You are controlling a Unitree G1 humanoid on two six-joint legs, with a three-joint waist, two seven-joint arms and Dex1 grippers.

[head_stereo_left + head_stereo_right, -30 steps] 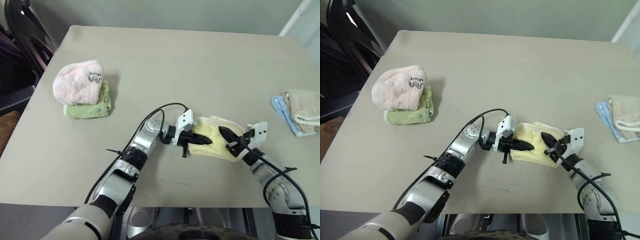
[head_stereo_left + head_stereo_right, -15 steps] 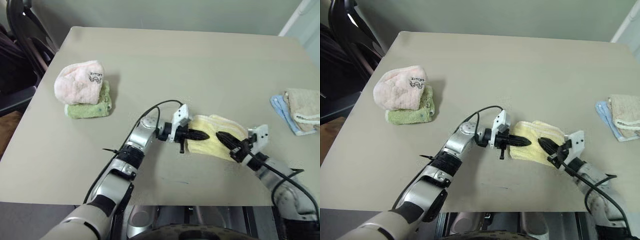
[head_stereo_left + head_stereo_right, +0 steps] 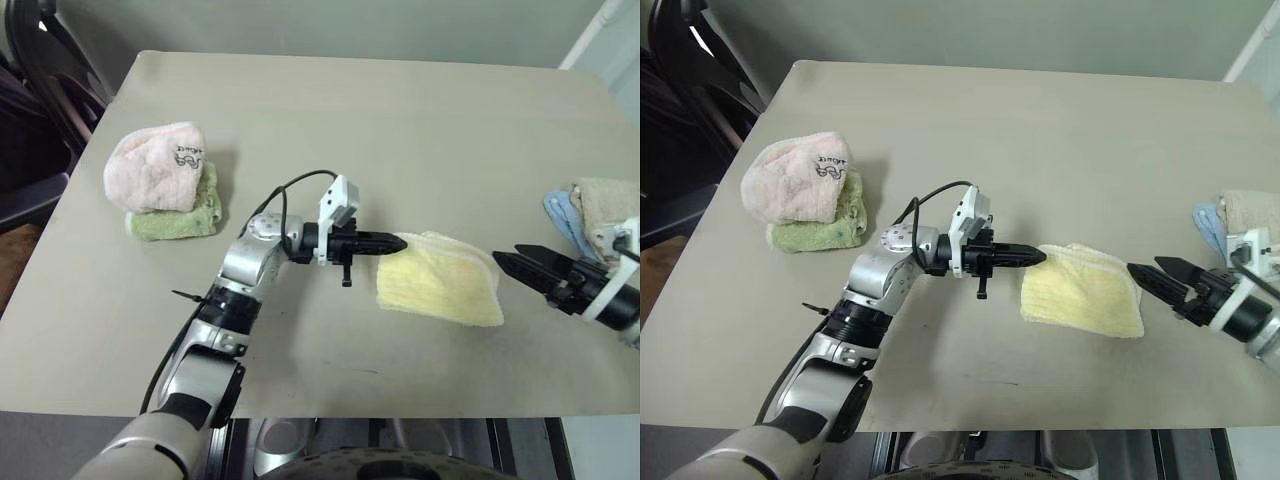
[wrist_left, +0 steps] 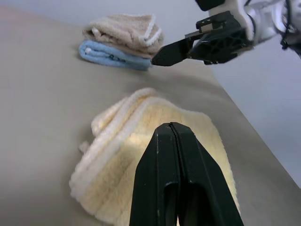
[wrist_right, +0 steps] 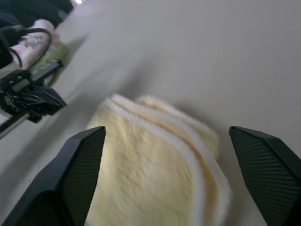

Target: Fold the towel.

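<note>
- Towel [image 3: 438, 289]: pale yellow, fluffy terry, folded into a compact, roughly square pad with several stacked layers showing along its far edge; it lies flat on the surface [image 3: 400, 140], at about 5 o'clock from the surface's centre, near the front edge.
- Nothing rests on the towel; neither arm holds it.
- Left end effector [image 3: 398, 241]: fingers clenched together, empty, pointing level toward 3 o'clock; the tip hangs at the towel's 10 o'clock corner, contact cannot be told.
- Right end effector [image 3: 1152, 275]: fingers spread wide, released, empty; it sits with its nearer fingertip at the towel's 2 o'clock corner and no clear gap between them, pointing toward 9 o'clock.
- Pink towel [image 3: 156, 165] with a dark stitched mark, bundled on top of a green towel [image 3: 175, 218]: at 9 o'clock on the surface, well apart from the yellow towel.
- Beige towel [image 4: 124, 29] stacked on a blue towel [image 4: 109, 53]: at the 3 o'clock edge of the surface, beyond the right end effector.
- Dark chair [image 3: 45, 75] off the surface's 10 o'clock corner.
- Open surface lies on all sides of the yellow towel apart from the two end effectors flanking it.
</note>
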